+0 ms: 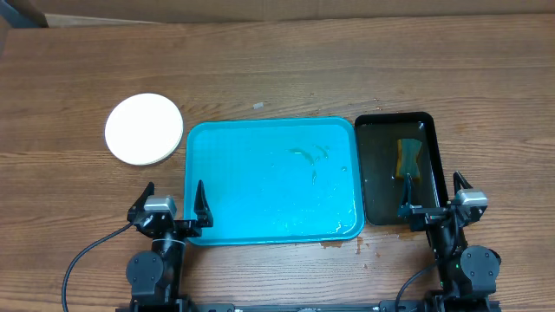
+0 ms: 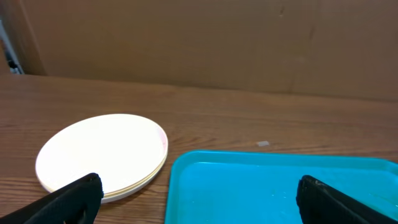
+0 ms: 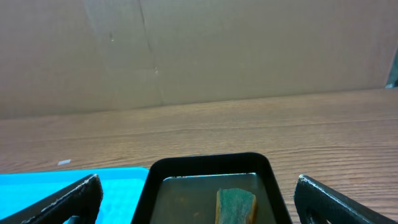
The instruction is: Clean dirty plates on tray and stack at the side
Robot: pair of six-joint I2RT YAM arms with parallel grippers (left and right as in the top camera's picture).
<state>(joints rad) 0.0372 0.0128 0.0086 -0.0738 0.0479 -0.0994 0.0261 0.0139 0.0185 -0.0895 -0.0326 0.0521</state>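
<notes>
The stack of plates (image 1: 144, 129) sits on the table (image 1: 286, 69), off the tray's far-left corner, near it but not touching. The top plate is white and looks clean; the left wrist view shows layered rims beneath it. The left gripper (image 1: 173, 192) hangs at the tray's near-left corner, jaws spread wide and empty, with the plates well apart from it on its far left. The tray (image 1: 251, 182) holds no plates, only a thin wet sheen. Brownish drops (image 1: 342, 243) lie just off its near-right corner. Against the tray's right side sits a black tray (image 1: 431, 130) holding a sponge (image 1: 408, 157). The right gripper (image 1: 432, 186) hovers over the black tray's near end, fingers parted and holding nothing.
</notes>
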